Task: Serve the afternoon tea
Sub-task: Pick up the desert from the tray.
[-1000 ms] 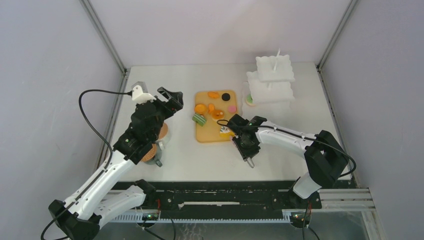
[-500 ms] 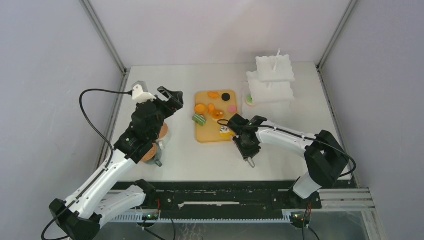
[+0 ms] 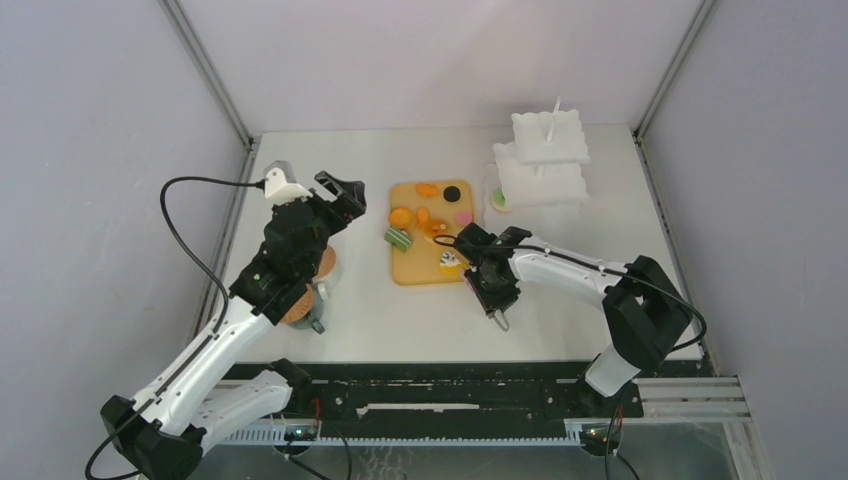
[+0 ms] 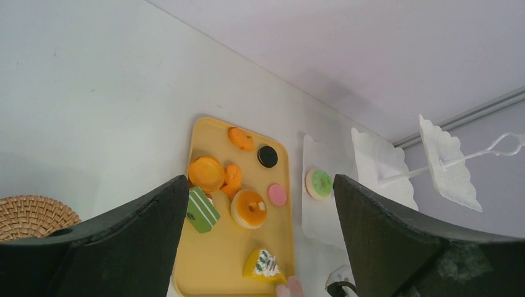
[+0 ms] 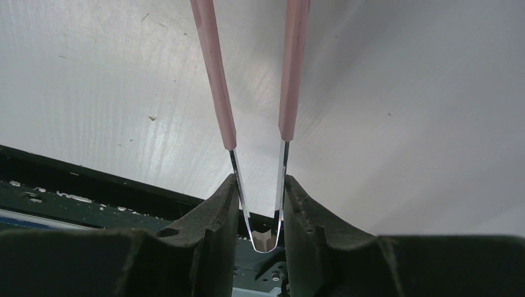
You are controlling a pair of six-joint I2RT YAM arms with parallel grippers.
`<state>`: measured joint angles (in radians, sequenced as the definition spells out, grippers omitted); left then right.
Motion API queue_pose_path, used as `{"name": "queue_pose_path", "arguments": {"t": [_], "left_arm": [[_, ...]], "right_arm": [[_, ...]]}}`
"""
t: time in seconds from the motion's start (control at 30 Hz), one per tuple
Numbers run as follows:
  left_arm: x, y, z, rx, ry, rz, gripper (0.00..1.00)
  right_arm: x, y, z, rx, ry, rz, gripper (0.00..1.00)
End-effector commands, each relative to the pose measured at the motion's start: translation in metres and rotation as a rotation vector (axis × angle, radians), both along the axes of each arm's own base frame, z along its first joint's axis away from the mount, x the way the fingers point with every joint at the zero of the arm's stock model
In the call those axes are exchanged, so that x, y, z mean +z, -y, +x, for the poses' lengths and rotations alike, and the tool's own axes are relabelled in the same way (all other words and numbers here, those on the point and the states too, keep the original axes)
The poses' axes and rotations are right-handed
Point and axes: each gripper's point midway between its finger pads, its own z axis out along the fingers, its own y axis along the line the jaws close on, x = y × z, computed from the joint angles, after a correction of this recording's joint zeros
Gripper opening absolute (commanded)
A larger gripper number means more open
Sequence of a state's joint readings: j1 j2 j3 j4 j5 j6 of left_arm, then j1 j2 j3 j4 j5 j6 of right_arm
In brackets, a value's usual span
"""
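Toy pastries lie on a tan board (image 3: pixel 415 270): an orange tart (image 3: pixel 402 217), a green slice (image 3: pixel 398 238), a black round (image 3: pixel 452 193), a pink round (image 3: pixel 464 216) and a yellow wedge (image 3: pixel 450 261). A green donut (image 3: pixel 498 199) sits on the white stand's lowest tier. My right gripper (image 3: pixel 489 277) is shut on thin pink tongs (image 5: pixel 223 93), their bend between the jaws (image 5: pixel 260 185). The pink tips (image 4: pixel 288 288) sit next to the wedge (image 4: pixel 263 264). My left gripper (image 3: pixel 345 200) hangs open and empty (image 4: pixel 260 182) left of the board. Cork coasters (image 3: pixel 325 263) and a mug (image 3: pixel 318 302) are partly hidden under the left arm.
A white tiered stand (image 3: pixel 545 160) rises at the back right of the table. A cork coaster (image 4: pixel 31 216) shows at the left wrist view's lower left. Grey walls enclose the table, and a black rail (image 3: pixel 450 385) runs along its near edge.
The right arm has edged slightly left with the tongs still in its grip. The left arm has not visibly moved.
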<state>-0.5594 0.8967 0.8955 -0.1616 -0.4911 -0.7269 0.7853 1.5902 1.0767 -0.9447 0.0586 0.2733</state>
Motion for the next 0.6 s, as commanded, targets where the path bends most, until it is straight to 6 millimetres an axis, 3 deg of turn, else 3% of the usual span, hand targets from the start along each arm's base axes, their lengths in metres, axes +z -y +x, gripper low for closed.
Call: {"name": "queue_pose_path", "arguments": {"t": [0.0, 0.57], "left_arm": [[0.001, 0.001, 0.004, -0.001, 0.019, -0.020, 0.91], [-0.007, -0.009, 0.013, 0.018, 0.005, -0.020, 0.91]], "right_arm": [[0.007, -0.009, 0.014, 0.025, 0.026, 0.023, 0.37], [-0.001, -0.025, 0.027, 0.061, -0.029, 0.022, 0.39]]}}
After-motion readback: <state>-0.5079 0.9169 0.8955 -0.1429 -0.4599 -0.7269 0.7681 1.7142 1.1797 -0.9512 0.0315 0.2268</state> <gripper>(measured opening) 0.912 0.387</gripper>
